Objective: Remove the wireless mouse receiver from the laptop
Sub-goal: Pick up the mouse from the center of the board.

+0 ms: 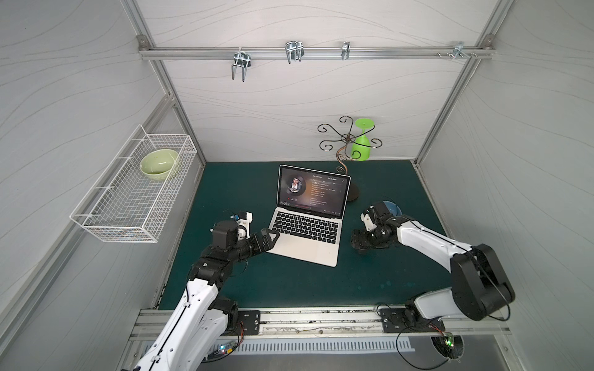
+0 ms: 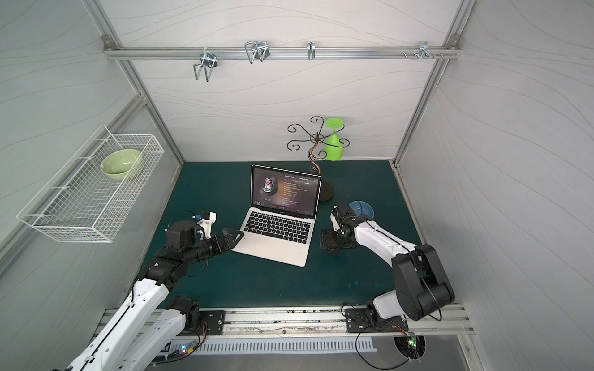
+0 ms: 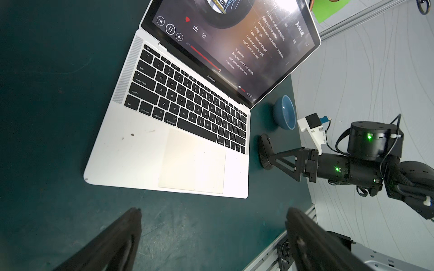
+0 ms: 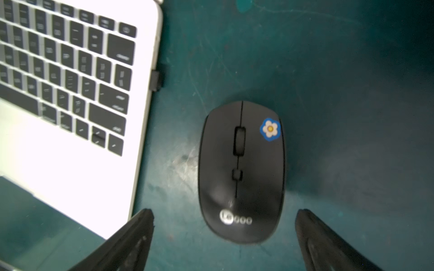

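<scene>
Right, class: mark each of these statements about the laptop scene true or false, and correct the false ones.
1. The wireless mouse receiver is plugged into the laptop's side edge. True.
2. The right gripper is shut on the black computer mouse. False: its jaws stand wide open, gripping nothing.
3. A green bowl lies in the wire basket on the wall. True.
4. The laptop's lid is closed. False: it is open, its screen showing a music player.
5. The left gripper holds the receiver. False: it is open and empty, near the laptop's other side.
</scene>
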Available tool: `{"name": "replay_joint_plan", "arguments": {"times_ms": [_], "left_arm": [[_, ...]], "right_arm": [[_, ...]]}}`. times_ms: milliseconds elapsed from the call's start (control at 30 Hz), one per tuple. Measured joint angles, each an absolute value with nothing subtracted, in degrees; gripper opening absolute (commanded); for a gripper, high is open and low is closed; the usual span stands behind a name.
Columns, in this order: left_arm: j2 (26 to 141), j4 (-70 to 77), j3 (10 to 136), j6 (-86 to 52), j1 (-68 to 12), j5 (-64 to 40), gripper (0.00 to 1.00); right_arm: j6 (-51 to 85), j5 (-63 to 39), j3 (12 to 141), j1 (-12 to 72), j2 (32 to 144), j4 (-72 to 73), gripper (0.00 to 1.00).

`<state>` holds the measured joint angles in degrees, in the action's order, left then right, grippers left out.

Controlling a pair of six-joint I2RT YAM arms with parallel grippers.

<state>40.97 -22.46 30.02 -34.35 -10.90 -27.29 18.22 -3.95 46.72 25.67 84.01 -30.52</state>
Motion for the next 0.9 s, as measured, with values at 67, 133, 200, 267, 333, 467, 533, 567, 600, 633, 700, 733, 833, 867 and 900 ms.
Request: {"name": "replay_joint_plan", "arguments": {"times_ms": [67, 133, 200, 267, 333, 467, 533, 567, 600, 633, 700, 733, 833, 867, 900], "left_arm": [[41.74, -22.48, 30.02, -34.28, -10.9, -27.29, 0.99], [42.11, -22.48, 30.02, -34.28, -10.9, -27.27, 0.99], [42.11, -22.48, 30.02, -34.3, -10.9, -27.27, 0.99], [42.11, -22.48, 30.02, -34.3, -10.9, -27.24, 0.99], [42.11, -22.46, 30.02, -34.35, -10.9, -27.22, 0.99], [42.06, -22.46, 30.02, -34.74, -10.9, -27.03, 0.99], [42.04, -22.41, 30.02, -35.29, -10.9, -27.05, 0.99], [42.04, -22.33, 30.02, -35.7, -10.9, -27.07, 0.99], [42.04, -22.11, 30.02, -36.14, -10.9, -27.14, 0.99], [42.06, -21.91, 30.06, -36.47, -10.9, -27.29, 0.99], [42.19, -21.61, 30.35, -36.93, -10.9, -27.75, 0.99], [42.59, -21.65, 30.96, -36.91, -10.9, -28.03, 0.99], [45.01, -21.56, 34.76, -36.05, -10.9, -29.36, 0.99], [46.04, -21.56, 36.38, -35.48, -10.9, -29.85, 0.99], [47.48, -21.1, 38.46, -34.46, -10.9, -30.92, 0.99]], "right_arm": [[18.09, -3.55, 47.64, 25.93, 86.87, -30.59, 0.88], [18.02, -2.83, 48.34, 26.52, 89.08, -30.92, 0.83], [18.09, -1.85, 49.39, 27.38, 90.02, -31.59, 0.77], [18.13, -0.97, 50.22, 28.29, 91.0, -32.1, 0.71], [18.06, 0.01, 50.74, 28.93, 91.68, -32.56, 0.6], [18.04, 0.84, 51.03, 29.19, 91.66, -33.06, 0.53], [17.96, 1.37, 51.0, 29.19, 90.85, -34.0, 0.5], [17.93, 1.56, 50.98, 29.19, 90.04, -34.61, 0.49], [17.87, 1.58, 51.0, 29.19, 88.82, -35.31, 0.48], [17.58, 1.5, 51.0, 29.19, 86.85, -36.12, 0.47], [17.15, 0.71, 51.35, 29.19, 82.04, -37.56, 0.46], [16.88, -0.36, 51.83, 29.19, 79.31, -38.28, 0.46], [16.38, -7.09, 54.54, 29.1, 72.66, -38.94, 0.46], [16.34, -10.74, 55.4, 28.86, 71.07, -38.57, 0.46], [16.58, -14.83, 55.99, 28.53, 69.76, -37.71, 0.46]]}}
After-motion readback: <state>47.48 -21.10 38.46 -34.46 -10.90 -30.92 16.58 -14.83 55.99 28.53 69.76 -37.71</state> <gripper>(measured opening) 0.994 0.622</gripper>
